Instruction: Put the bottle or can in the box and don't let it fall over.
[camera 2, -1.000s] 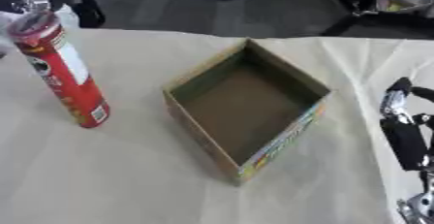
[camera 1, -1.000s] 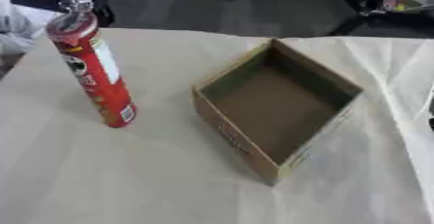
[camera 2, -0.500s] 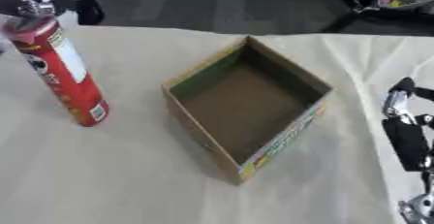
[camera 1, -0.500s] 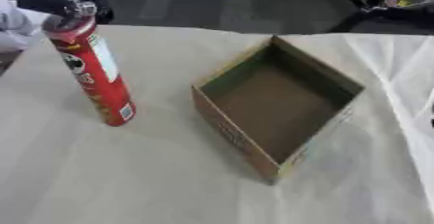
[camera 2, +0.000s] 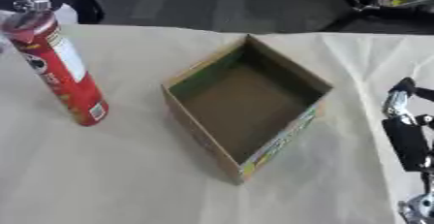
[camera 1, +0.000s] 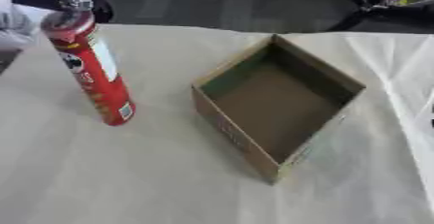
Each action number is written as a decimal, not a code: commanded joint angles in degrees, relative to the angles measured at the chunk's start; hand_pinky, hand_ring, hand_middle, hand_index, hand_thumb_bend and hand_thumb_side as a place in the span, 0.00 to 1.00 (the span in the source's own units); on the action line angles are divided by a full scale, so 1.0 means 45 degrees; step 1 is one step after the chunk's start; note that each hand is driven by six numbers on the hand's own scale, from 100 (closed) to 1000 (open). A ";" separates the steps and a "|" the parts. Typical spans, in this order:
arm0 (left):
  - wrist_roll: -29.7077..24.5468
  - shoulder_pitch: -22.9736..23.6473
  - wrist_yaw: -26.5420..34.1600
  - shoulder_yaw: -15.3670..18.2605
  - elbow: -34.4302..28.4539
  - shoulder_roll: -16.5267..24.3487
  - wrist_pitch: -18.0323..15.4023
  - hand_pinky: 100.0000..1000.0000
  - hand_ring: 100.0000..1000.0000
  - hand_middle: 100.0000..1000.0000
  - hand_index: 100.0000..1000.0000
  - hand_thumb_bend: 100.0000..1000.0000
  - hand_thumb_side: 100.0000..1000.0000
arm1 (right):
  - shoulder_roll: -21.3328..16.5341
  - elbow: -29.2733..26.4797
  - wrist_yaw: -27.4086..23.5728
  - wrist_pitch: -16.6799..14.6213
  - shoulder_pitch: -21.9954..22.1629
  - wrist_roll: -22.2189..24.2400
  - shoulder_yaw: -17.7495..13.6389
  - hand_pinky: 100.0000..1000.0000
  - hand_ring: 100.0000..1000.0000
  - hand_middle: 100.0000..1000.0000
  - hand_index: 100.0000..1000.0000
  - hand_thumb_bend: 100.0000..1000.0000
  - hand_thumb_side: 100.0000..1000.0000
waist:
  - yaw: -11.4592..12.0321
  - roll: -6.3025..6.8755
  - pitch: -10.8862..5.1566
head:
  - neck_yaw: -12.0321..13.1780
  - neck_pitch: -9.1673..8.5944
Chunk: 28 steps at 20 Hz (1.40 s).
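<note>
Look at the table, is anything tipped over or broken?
Nothing is tipped or broken. The tall red can stands on the cloth-covered table, left of the open cardboard box, which sits turned corner-on and empty. The right hand shows at the right edge, away from both.

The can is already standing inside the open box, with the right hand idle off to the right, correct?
Not quite. The can stands on the table to the left of the open box, which holds nothing, as the left eye view shows. The right hand does sit idle at the right.
</note>
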 commanded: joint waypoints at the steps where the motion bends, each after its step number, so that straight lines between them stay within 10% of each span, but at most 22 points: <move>1: -0.0954 -0.0320 0.0166 -0.0078 -0.0189 0.0191 -0.0917 0.75 0.88 0.86 0.85 0.00 1.00 | -0.0128 -0.0224 -0.0070 0.0003 -0.0077 -0.0063 -0.0074 0.29 0.73 0.96 0.95 0.00 0.57 | -0.0005 0.0023 -0.0185 | 0.0073 -0.0012; 28: -0.0954 -0.0383 -0.1227 -0.0140 -0.0064 0.0203 -0.1954 0.77 0.89 0.86 0.82 0.13 1.00 | -0.0006 -0.0224 -0.0078 -0.0086 -0.0012 -0.0059 -0.0104 0.29 0.73 0.96 0.95 0.00 0.57 | -0.0004 0.0077 -0.0165 | 0.0365 -0.0039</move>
